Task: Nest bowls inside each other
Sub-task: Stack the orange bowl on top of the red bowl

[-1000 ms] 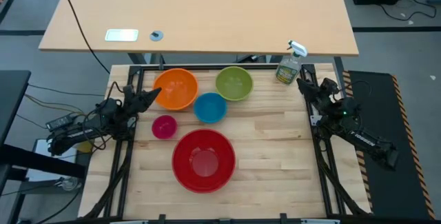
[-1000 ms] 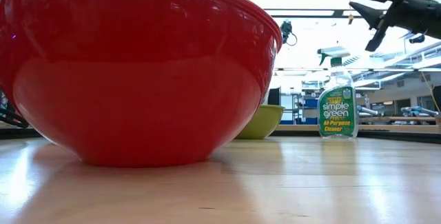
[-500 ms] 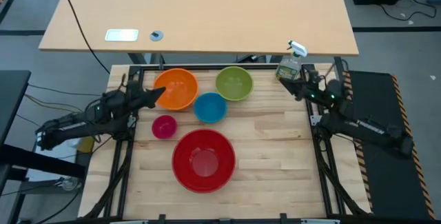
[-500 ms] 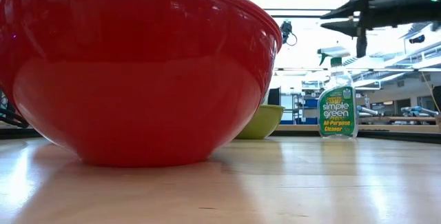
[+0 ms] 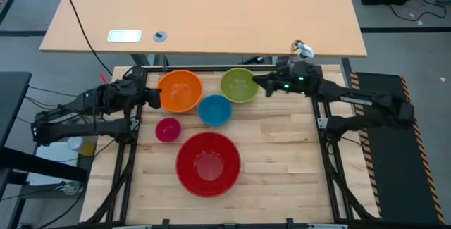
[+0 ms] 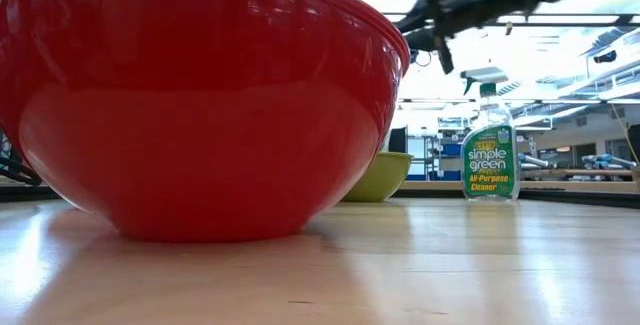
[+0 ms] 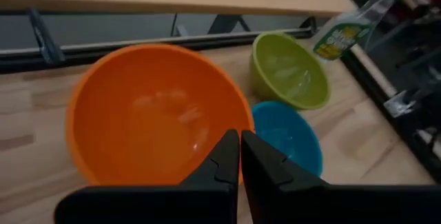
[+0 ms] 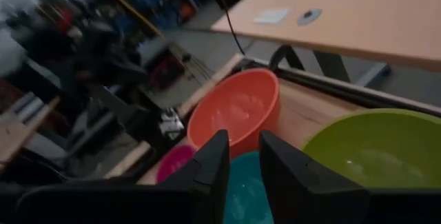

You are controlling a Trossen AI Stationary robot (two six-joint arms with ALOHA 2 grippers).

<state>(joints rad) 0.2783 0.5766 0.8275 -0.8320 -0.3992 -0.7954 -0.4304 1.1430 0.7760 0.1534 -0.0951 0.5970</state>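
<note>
Five bowls stand singly, bases on the wooden table (image 5: pixel 282 158): orange (image 5: pixel 178 91), green (image 5: pixel 239 85), blue (image 5: pixel 215 110), small pink (image 5: pixel 168 129) and large red (image 5: pixel 208 163), which fills the low view (image 6: pixel 200 105). My left gripper (image 5: pixel 151 96) hovers shut just left of the orange bowl (image 7: pixel 151 114), its fingertips (image 7: pixel 240 145) pointing over it. My right gripper (image 5: pixel 257 82) hangs above the green bowl's right rim, high over the table (image 6: pixel 428 27). Its fingers are slightly open (image 8: pixel 242 148) with nothing between them.
A green spray bottle (image 6: pixel 490 155) stands at the table's far right corner, partly hidden under my right arm (image 5: pixel 297 58). A beige desk (image 5: pixel 211 10) lies beyond the far edge. The table's near right part is bare wood.
My right gripper has swung from the table's right edge toward the left, and now hangs over the green bowl's right rim. My left gripper has turned beside the orange bowl. No bowl has moved.
</note>
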